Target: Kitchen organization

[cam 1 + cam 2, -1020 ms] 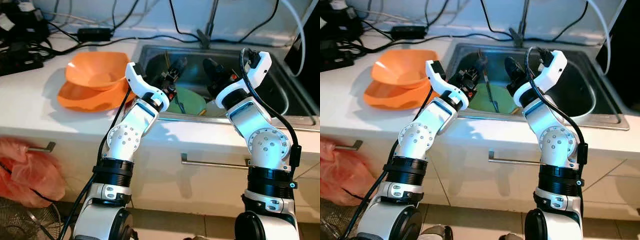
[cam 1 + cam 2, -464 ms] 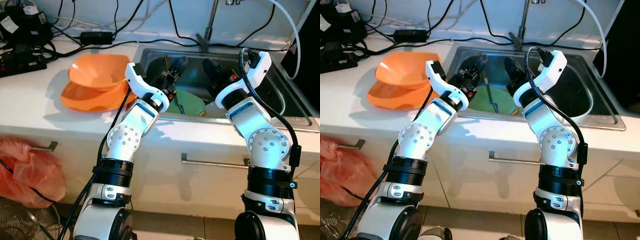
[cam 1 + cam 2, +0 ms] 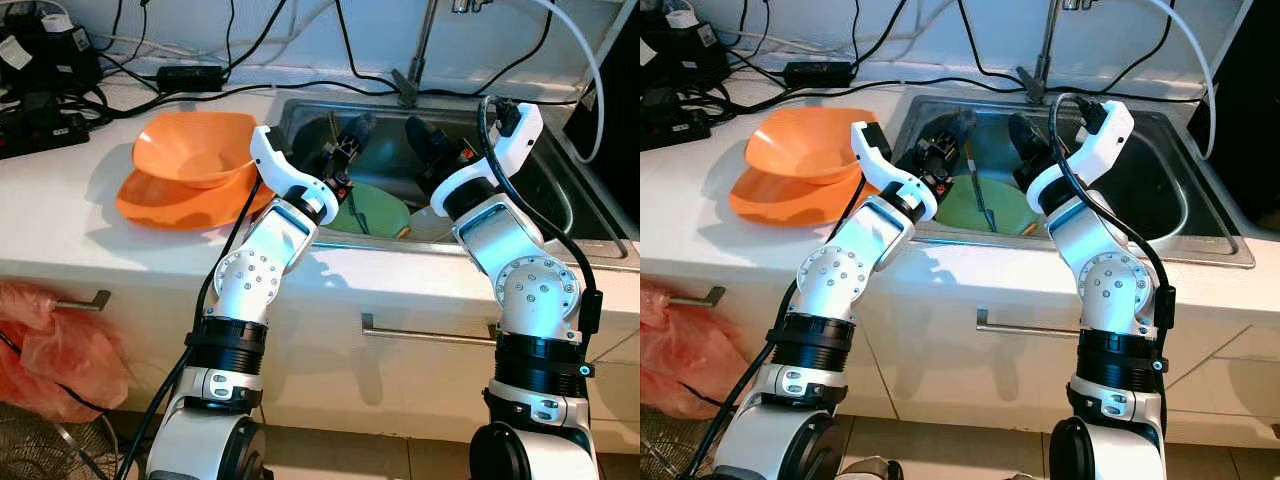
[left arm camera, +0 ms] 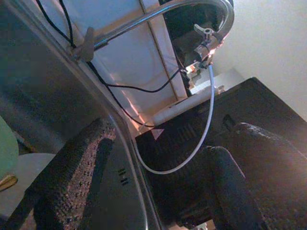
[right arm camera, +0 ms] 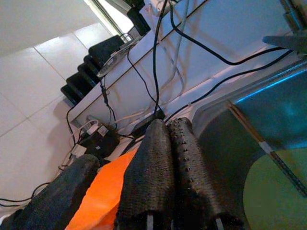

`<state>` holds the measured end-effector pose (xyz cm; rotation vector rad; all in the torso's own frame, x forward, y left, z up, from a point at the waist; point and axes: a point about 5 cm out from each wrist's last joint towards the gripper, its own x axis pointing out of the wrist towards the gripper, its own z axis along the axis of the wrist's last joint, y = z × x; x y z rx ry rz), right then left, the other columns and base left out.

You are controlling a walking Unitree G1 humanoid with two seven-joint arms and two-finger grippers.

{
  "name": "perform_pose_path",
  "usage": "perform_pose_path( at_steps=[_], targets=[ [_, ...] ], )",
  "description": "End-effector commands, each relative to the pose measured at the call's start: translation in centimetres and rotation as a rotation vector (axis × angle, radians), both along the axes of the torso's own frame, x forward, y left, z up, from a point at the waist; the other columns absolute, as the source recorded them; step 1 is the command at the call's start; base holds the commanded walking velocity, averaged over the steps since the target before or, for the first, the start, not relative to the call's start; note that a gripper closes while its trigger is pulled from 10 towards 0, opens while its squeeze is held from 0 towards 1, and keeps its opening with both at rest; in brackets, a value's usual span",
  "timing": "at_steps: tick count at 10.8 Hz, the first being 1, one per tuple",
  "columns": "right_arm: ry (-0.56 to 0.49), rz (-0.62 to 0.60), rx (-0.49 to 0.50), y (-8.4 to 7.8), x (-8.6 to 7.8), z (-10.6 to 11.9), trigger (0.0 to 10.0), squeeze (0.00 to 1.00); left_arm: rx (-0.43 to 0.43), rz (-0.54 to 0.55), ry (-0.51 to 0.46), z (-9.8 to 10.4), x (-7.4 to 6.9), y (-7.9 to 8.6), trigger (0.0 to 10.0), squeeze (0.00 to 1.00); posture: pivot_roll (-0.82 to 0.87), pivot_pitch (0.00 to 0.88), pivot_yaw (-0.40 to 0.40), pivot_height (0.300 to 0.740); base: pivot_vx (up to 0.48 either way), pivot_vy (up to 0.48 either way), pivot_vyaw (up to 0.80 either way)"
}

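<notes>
Change: nothing on the table or in the sink has shifted over the last second; the whole picture slid a little, which reads as the head moving. Both arms hold the same raised pose.
Left gripper [image 3: 345, 150]: poised over the sink's near left part, above the green plate. In the left wrist view its fingers [image 4: 72, 172] stand well apart with nothing between them.
Right gripper [image 3: 1025, 135]: raised over the middle of the sink. In the right wrist view its fingers [image 5: 163, 177] lie pressed together, empty.
Green plate [image 3: 990, 205]: lying in the sink [image 3: 1200, 240] against the near wall, towards the left. Chopsticks [image 3: 978, 190] lie across it, and a pale dish [image 3: 430, 218] sits just beside it on the right.
Orange bowls [image 3: 195, 150]: two stacked on the table [image 3: 60, 215], just beside the sink's left edge.
Back edge: black cables [image 3: 190, 75] run along the table's far edge and past the faucet [image 3: 415, 60].
Stage, as judged: reach not yet started; dishes remain in the sink.
Risk 1: going down on the plate, the left fingers could knock the loose chopsticks or skid on the flat plate.
Risk 2: the grippers sit near each other over the sink; both descending together could collide.
Risk 3: the left wrist is near the orange bowls and could nudge them.
</notes>
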<state>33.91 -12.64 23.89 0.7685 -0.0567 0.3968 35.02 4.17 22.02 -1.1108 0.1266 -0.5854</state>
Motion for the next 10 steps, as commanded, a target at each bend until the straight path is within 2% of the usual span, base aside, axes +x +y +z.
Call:
perform_pose_path(
  at_steps=[1, 5, 6, 7, 10],
  targets=[
    [-0.009, 0.002, 0.026, 0.1, -0.1, 0.5, 0.0, 0.0, -0.117, -0.069, 0.075, -1.0, -1.3, -3.0, 10.0, 1.0, -0.06, 0.119, 0.066, 0.74, 0.0, 0.0, 0.0],
    [-0.009, 0.002, 0.026, 0.1, -0.1, 0.5, 0.0, 0.0, -0.117, -0.069, 0.075, -1.0, -1.3, -3.0, 10.0, 1.0, -0.06, 0.119, 0.066, 0.74, 0.0, 0.0, 0.0],
    [-0.046, -0.077, -0.185, -1.2, 0.2, -1.2, 10.0, 1.0, 0.233, 0.095, -0.063, -1.1, -0.6, -0.4, 10.0, 0.0, -0.02, 0.0, 0.0, 0.74, 0.0, 0.0, 0.0],
    [-0.1, -0.148, -0.469, -3.2, 0.3, -3.4, 10.0, 1.0, 0.692, 0.328, -0.256, -0.9, -0.1, 3.2, 10.0, 0.0, -0.02, 0.0, 0.0, 0.74, 0.0, 0.0, 0.0],
    [-0.126, -0.154, -0.482, -3.2, 0.5, -3.5, 10.0, 1.0, 0.71, 0.352, -0.277, -0.9, -0.3, 3.1, 10.0, 0.0, -0.02, 0.0, 0.0, 0.74, 0.0, 0.0, 0.0]
  ],
)
